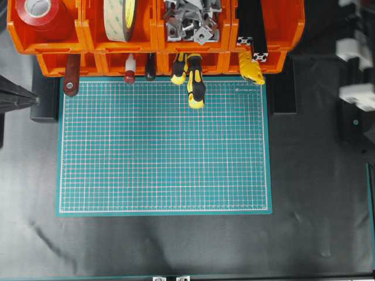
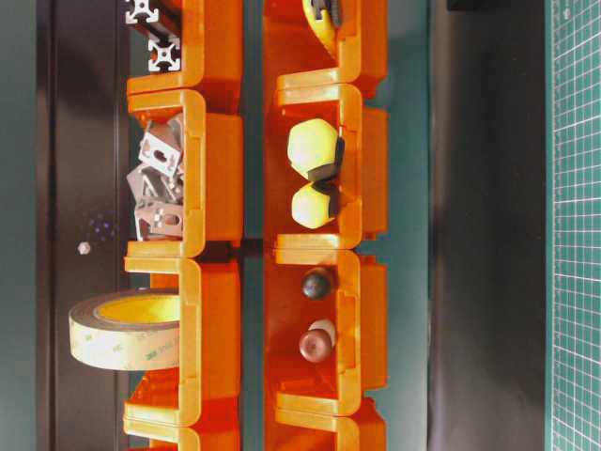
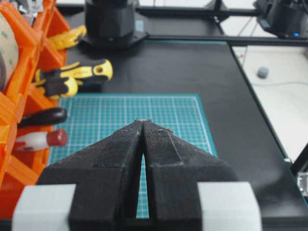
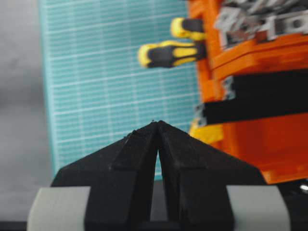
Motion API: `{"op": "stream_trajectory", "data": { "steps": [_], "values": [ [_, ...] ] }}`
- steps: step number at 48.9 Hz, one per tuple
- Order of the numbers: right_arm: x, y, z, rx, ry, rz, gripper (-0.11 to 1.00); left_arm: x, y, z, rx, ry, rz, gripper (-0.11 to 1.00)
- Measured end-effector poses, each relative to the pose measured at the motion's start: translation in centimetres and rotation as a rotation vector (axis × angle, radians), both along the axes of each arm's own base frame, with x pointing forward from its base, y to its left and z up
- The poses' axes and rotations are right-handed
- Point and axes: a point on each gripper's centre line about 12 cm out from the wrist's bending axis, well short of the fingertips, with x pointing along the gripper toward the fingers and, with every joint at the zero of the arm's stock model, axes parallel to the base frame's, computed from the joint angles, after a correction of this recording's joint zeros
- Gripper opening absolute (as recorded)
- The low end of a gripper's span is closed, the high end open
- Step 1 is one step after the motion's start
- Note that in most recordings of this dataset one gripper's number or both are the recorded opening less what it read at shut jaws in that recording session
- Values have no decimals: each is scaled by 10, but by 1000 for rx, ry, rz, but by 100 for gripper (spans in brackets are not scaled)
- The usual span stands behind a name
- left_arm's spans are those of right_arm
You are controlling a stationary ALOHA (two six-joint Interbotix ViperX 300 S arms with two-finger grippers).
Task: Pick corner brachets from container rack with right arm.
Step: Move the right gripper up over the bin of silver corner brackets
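The corner brachets (image 1: 190, 22) are a heap of small silver angle pieces in the third upper bin of the orange container rack (image 1: 155, 48). They also show in the table-level view (image 2: 158, 183) and, blurred, at the top right of the right wrist view (image 4: 250, 19). My right gripper (image 4: 156, 122) is shut with nothing between its fingers. It stays high, clear of the rack (image 4: 269, 134), well short of the brachets. The right arm (image 1: 356, 93) sits at the right edge. My left gripper (image 3: 144, 121) is shut and empty, pointing over the mat from the left (image 1: 36, 100).
A green cutting mat (image 1: 164, 146) lies in front of the rack. Yellow-black screwdrivers (image 1: 195, 88) and a red-capped handle (image 1: 129, 71) stick out of the lower bins over its far edge. Black slotted bars (image 1: 253, 29), a tape roll (image 1: 120, 17) and red tape (image 1: 41, 14) fill other bins.
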Motion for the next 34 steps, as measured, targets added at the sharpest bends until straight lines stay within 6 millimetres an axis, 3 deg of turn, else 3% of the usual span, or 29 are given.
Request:
{"op": "stream_trajectory", "data": {
  "steps": [7, 24, 28, 34],
  "values": [
    [20, -13, 3, -65, 16, -46, -1, -3, 0, 4, -3, -14, 0, 0],
    [64, -32, -12, -102, 92, -93, 2, -3, 0, 3, -1, -8, 0, 0],
    [66, -37, -14, -102, 96, -105, 15, -2, 0, 3, 0, -5, 0, 0],
    [73, -41, -18, -101, 85, -116, 52, -2, 0, 3, 0, -5, 0, 0]
  ]
}}
